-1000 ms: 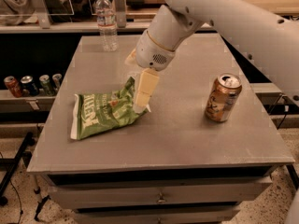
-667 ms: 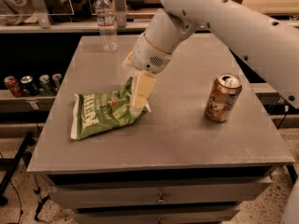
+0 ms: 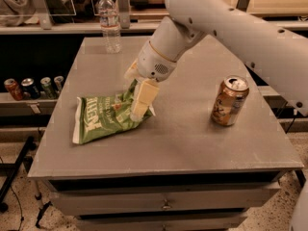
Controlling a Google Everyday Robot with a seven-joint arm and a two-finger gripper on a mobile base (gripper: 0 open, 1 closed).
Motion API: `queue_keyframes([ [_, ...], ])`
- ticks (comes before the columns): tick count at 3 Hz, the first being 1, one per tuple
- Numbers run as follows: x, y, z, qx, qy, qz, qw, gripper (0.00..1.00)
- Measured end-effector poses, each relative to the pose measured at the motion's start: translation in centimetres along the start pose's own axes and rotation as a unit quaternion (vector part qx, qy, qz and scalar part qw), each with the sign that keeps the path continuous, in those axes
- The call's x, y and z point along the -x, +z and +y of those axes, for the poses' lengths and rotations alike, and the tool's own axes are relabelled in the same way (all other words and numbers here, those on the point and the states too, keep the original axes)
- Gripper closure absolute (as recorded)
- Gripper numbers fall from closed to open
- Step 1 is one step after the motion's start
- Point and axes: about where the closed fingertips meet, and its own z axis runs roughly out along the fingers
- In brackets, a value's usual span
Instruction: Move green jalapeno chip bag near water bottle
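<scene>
The green jalapeno chip bag (image 3: 103, 118) lies crinkled on the left half of the grey table (image 3: 192, 143). My gripper (image 3: 137, 94) comes down from the upper right onto the bag's right end. Its cream fingers (image 3: 142, 100) stand on either side of the bag's raised right edge but do not pinch it yet. The rest of the bag rests on the table. The water bottle (image 3: 110, 23), clear with a white cap, stands upright at the table's far left corner, well beyond the bag.
An orange-brown drink can (image 3: 229, 101) stands on the table's right side. My white arm (image 3: 250, 37) crosses above the table's far right. Several cans (image 3: 31, 87) sit on a low shelf to the left. Drawers (image 3: 166, 203) lie below the table's front edge.
The arm and gripper have shifted only slightly at the bag's right end. The bag, bottle and can stay where they were.
</scene>
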Motion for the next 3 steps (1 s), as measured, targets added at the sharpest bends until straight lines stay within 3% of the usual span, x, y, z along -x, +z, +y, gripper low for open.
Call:
queue_keyframes([
  [3,0.29,0.46,0.02,-0.004,-0.005,-0.027,0.9996,0.87],
])
